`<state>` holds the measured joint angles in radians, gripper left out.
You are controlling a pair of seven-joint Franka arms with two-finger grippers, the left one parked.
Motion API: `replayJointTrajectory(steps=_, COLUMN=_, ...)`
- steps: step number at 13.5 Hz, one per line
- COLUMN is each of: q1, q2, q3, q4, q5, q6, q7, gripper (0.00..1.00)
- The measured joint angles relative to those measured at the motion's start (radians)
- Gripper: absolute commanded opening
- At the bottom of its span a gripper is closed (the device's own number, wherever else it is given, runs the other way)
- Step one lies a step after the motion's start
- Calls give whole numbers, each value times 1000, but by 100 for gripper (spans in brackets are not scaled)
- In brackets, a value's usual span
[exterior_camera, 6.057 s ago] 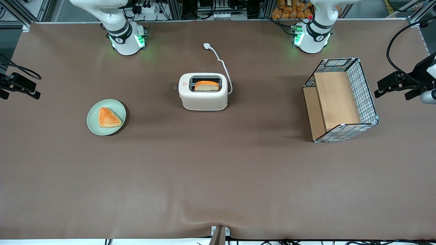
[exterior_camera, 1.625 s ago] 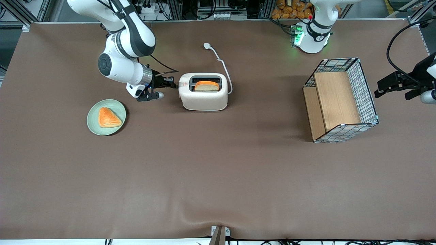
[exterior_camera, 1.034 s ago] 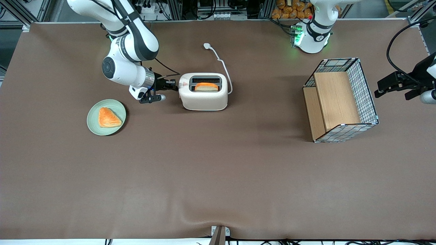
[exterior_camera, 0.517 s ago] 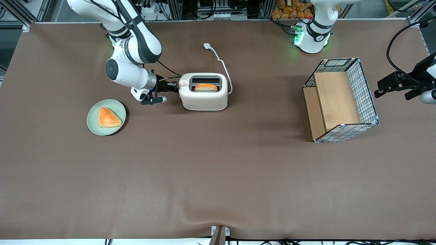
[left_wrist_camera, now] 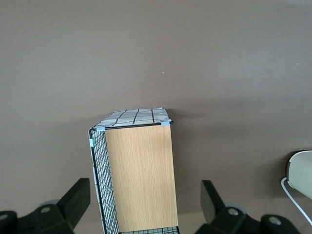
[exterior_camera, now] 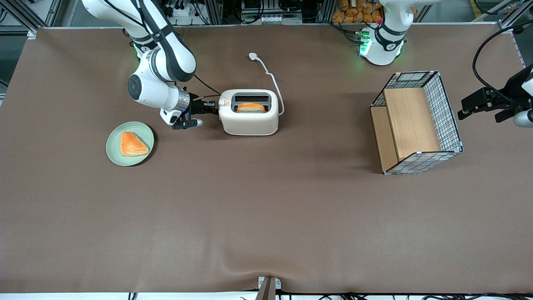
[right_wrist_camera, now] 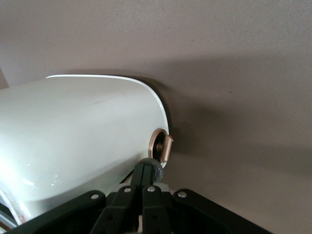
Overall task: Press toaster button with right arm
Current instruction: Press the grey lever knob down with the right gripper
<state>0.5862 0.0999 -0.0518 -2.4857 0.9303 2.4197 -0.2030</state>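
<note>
The toaster [exterior_camera: 249, 111] stood mid-counter [exterior_camera: 266, 216], long axis running end to end of it. The right arm [exterior_camera: 160, 73] reached in at its narrow end. There the jaws [exterior_camera: 211, 108], closed and empty, bore down on the button [right_wrist_camera: 157, 166].

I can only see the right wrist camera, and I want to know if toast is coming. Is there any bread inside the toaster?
Observer: Yes, an orange-crusted bread slice sits low in the slot of the toaster.
Operator: Where is my gripper on the table?
Observer: The gripper, fingers shut, is at the toaster's narrow end, the end toward the working arm.
Operator: Is there other food?
Observer: A pastry lies on a green plate, nearer the front camera than the gripper.
</note>
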Motion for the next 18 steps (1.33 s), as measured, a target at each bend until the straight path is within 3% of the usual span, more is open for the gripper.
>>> replayJointTrajectory(steps=18, q1=0, q2=0, q3=0, q4=2, q5=14, q6=1, q7=-26, gripper=0)
